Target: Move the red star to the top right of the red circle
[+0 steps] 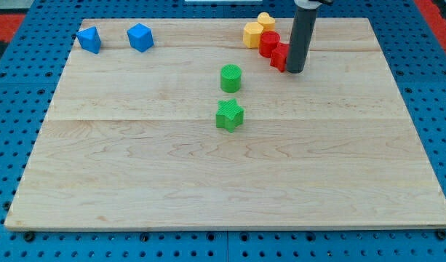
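Note:
The red circle (269, 42) sits near the view's top, right of centre. The red star (279, 57) lies just below and to the right of it, touching it, partly hidden by my rod. My tip (294, 70) rests on the board against the star's right side.
Two yellow blocks (253, 33) (266, 20) stand just left of and above the red circle. A green cylinder (231, 78) and a green star (229, 115) sit mid-board. Two blue blocks (89, 39) (140, 37) lie at the top left. The wooden board (208, 182) ends in a blue pegboard.

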Action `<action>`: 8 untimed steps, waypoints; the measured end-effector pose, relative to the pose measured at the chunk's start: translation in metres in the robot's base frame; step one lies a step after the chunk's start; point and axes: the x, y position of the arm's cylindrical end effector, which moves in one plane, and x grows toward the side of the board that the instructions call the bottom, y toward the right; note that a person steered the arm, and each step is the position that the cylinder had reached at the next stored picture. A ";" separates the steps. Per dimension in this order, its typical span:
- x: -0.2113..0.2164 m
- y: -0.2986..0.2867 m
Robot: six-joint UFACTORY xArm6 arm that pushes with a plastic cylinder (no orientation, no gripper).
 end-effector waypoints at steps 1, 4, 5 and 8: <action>0.013 -0.070; -0.030 0.071; -0.054 0.077; -0.014 -0.011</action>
